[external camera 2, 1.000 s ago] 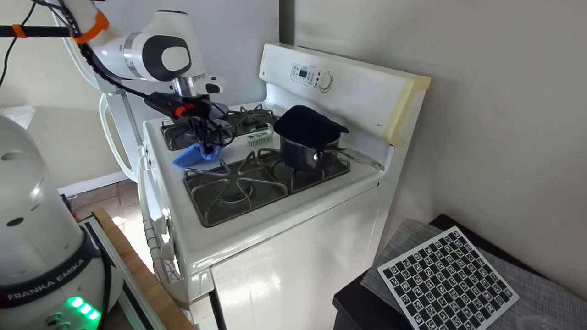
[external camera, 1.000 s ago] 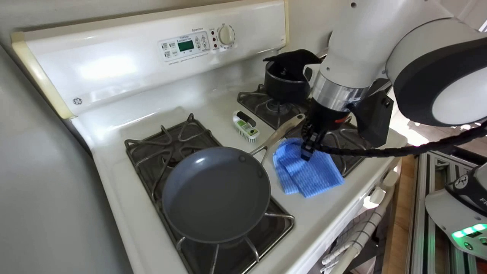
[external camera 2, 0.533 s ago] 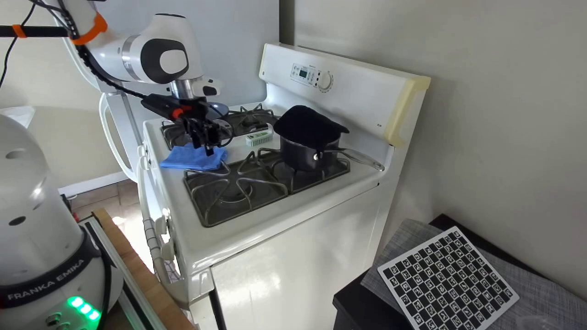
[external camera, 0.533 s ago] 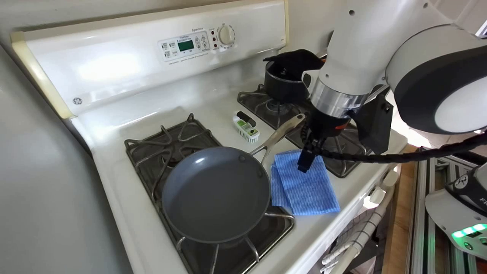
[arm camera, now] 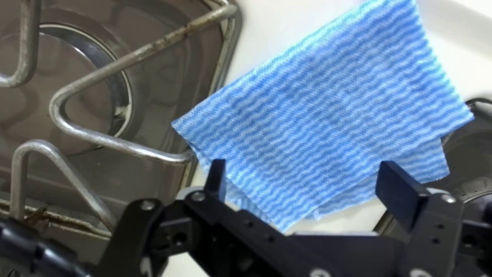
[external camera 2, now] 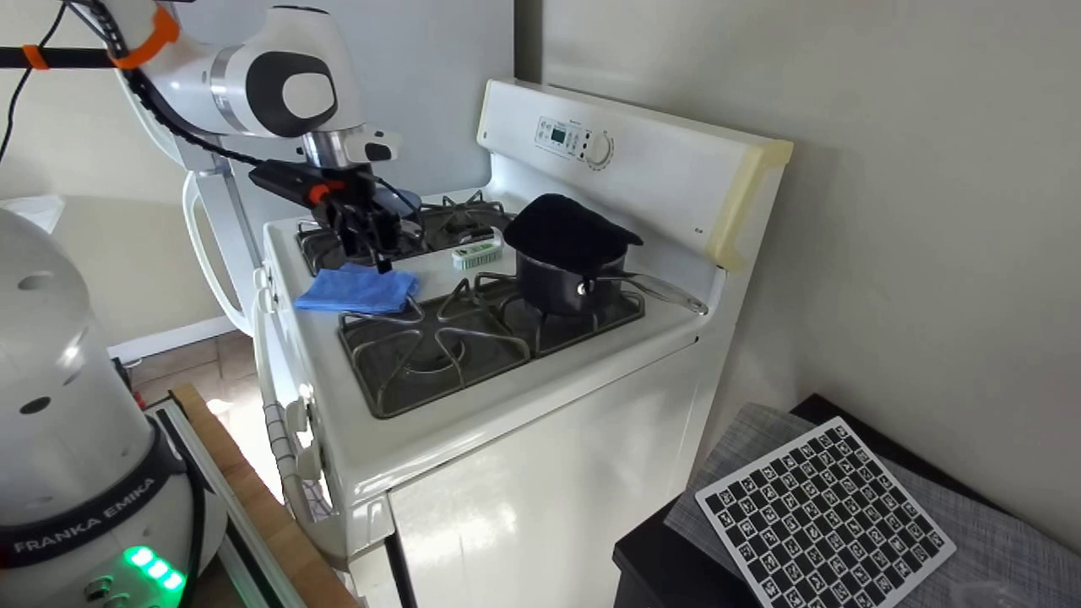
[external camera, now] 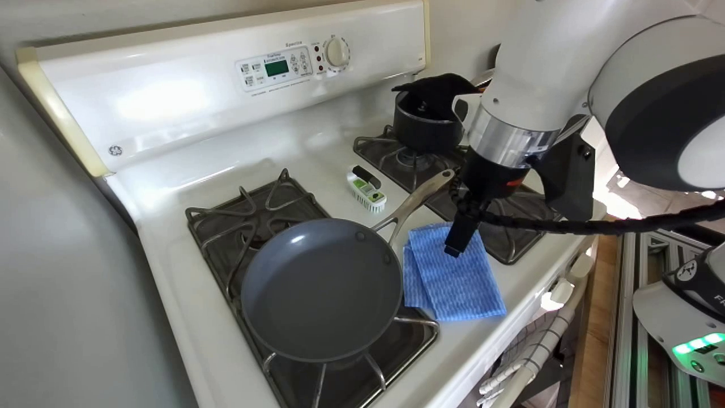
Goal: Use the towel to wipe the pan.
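1. Wrist view: your gripper (arm camera: 303, 169), its fingers (arm camera: 217, 179) released and spread wide, hovers above the striped blue towel (arm camera: 319, 107), holding nothing
2. From the fingers, most of the towel reaches toward the near edge of the stovetop (arm camera: 265, 30); its long axis runs far to near, slantwise to your fingertip line
3. In an exterior view the towel lies flat, right of the frying pan (external camera: 323, 289); you've just released it and are rising away
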You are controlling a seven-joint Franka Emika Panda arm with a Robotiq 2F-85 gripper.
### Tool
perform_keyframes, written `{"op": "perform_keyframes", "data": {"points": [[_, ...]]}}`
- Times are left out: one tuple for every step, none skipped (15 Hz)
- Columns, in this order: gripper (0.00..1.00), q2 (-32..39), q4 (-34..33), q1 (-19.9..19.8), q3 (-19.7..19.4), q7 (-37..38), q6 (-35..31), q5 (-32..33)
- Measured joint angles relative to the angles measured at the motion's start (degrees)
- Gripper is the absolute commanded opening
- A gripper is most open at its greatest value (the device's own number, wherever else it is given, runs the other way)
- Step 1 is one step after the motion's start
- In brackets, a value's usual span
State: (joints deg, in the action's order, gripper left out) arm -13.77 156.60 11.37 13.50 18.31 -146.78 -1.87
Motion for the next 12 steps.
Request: {"op": "perform_keyframes", "data": {"points": [[1.0, -1.2, -0.2, 0.0, 0.0, -0.3, 1.4, 0.1], [1.0, -2.5, -0.5, 0.0, 0.1, -0.5, 2.9, 0.1], [1.0, -3.9, -0.9, 0.1, 0.1, -1.0, 4.9, 0.1], [1.0, -5.3, -1.4, 0.2, 0.2, -1.3, 6.9, 0.3], [1.0, -6.7, -2.0, 0.2, 0.3, -1.5, 9.0, 0.6], [1.0, -8.0, -2.7, 0.2, 0.3, -1.6, 10.6, 0.9], [1.0, -9.1, -3.5, 0.2, 0.5, -1.7, 11.4, 1.2], [1.0, -10.1, -4.3, 0.2, 0.6, -1.7, 11.6, 1.4], [1.0, -10.8, -5.1, 0.2, 0.8, -1.7, 11.6, 1.5], [1.0, -11.3, -6.1, 0.2, 1.1, -1.7, 11.4, 1.5], [1.0, -11.7, -7.0, 0.2, 1.3, -1.7, 11.0, 1.5], [1.0, -11.8, -8.0, 0.2, 1.6, -1.7, 10.3, 1.6]]}}
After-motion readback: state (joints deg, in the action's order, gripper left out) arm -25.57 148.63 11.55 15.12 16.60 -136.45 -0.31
